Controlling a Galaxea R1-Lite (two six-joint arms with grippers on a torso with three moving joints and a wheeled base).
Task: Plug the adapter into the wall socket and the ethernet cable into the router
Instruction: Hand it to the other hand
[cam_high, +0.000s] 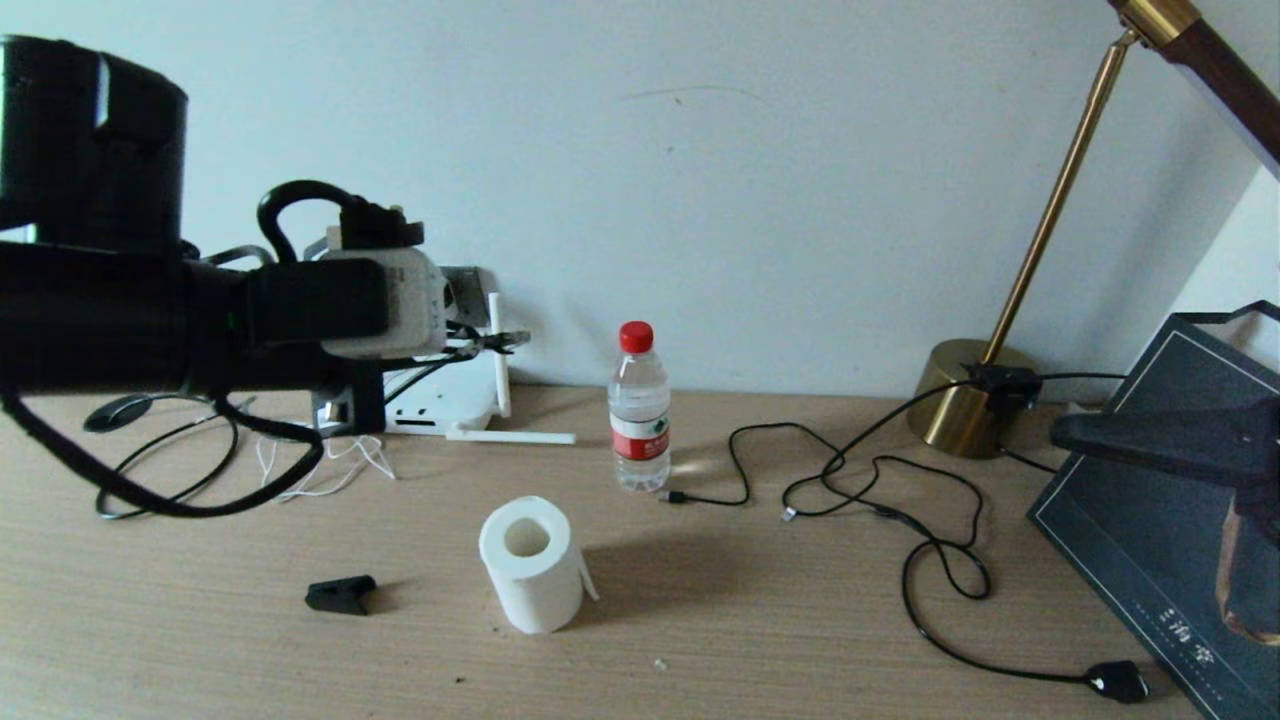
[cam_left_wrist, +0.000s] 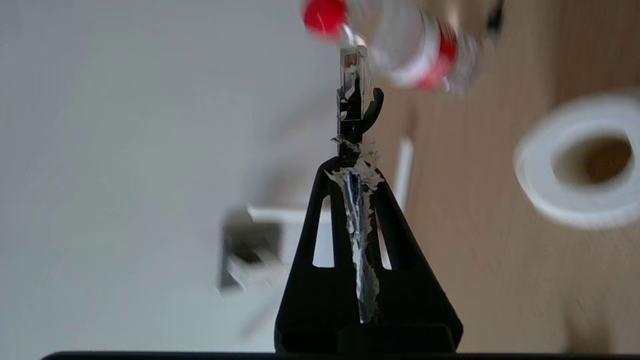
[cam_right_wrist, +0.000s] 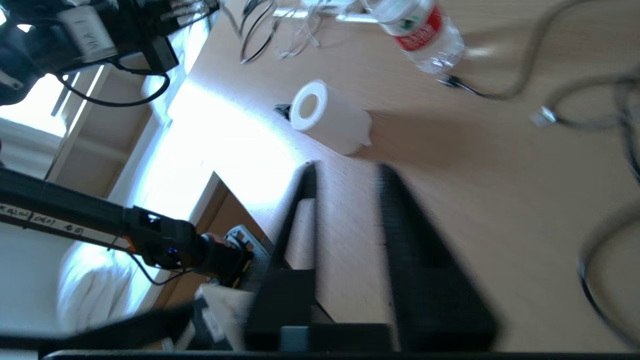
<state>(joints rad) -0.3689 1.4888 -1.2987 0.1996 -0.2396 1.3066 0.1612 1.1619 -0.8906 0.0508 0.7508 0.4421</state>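
Fingers of the left gripper (cam_left_wrist: 354, 172) are pinched tight on the ethernet cable (cam_left_wrist: 353, 105), whose clear clip connector sticks out past the fingertips; in the head view this gripper (cam_high: 500, 342) is held up at the left rear of the wooden desk (cam_high: 760, 620), in front of the pale wall and above the router (cam_high: 450, 400); the router lies flat against the wall, one white antenna standing upright and another lying along the desk toward the water bottle (cam_high: 639, 410); the connector is near the router but apart from it, and which port it faces cannot be told; a grey plate on the wall behind the left wrist may be the wall socket (cam_high: 465, 290), mostly hidden by the arm; thin white cord (cam_high: 335, 465) lies loose on the desk under the left arm, and the adapter itself cannot be made out; the right gripper (cam_right_wrist: 345, 175) hangs over the near right part of the desk with its two fingers spread apart and nothing between them; a white paper roll (cam_high: 530, 563) stands in the middle of the desk, a small black clip (cam_high: 342, 594) to its left; black cables (cam_high: 900, 500) trail from the bottle to the brass lamp (cam_high: 975, 400) at the right.
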